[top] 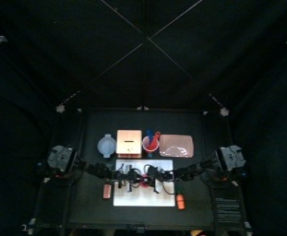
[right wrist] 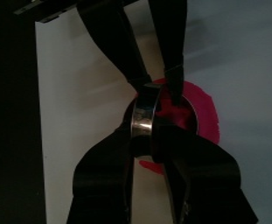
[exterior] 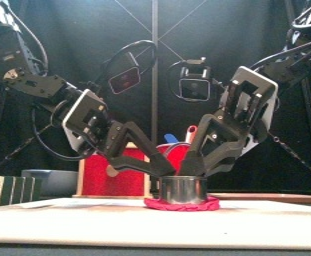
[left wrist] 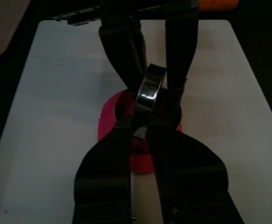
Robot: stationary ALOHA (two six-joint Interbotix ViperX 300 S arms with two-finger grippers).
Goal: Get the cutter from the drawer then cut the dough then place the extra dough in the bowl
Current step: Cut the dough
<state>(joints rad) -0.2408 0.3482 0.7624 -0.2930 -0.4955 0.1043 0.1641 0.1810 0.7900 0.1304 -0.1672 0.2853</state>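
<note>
A round metal cutter (exterior: 182, 188) stands on a flat pink-red dough disc (exterior: 182, 204) on the white cutting board (exterior: 64, 206), at the middle of the table. My left gripper (exterior: 155, 178) comes down on its left side and my right gripper (exterior: 207, 172) on its right. Both look shut on the cutter's rim. In the left wrist view the cutter's handle shows between the two pairs of jaws, with dough (left wrist: 112, 118) under it. The right wrist view shows the same cutter (right wrist: 144, 118) and dough (right wrist: 202, 114). Much of the dough is hidden by the jaws.
Along the back stand the blue-grey bowl (top: 105, 145), the wooden box (top: 132, 141), the red cup (top: 154, 138) and the pink tray (top: 178, 144). A small orange thing (top: 180, 199) lies by the board's front right corner, a red one (top: 106, 191) at its left.
</note>
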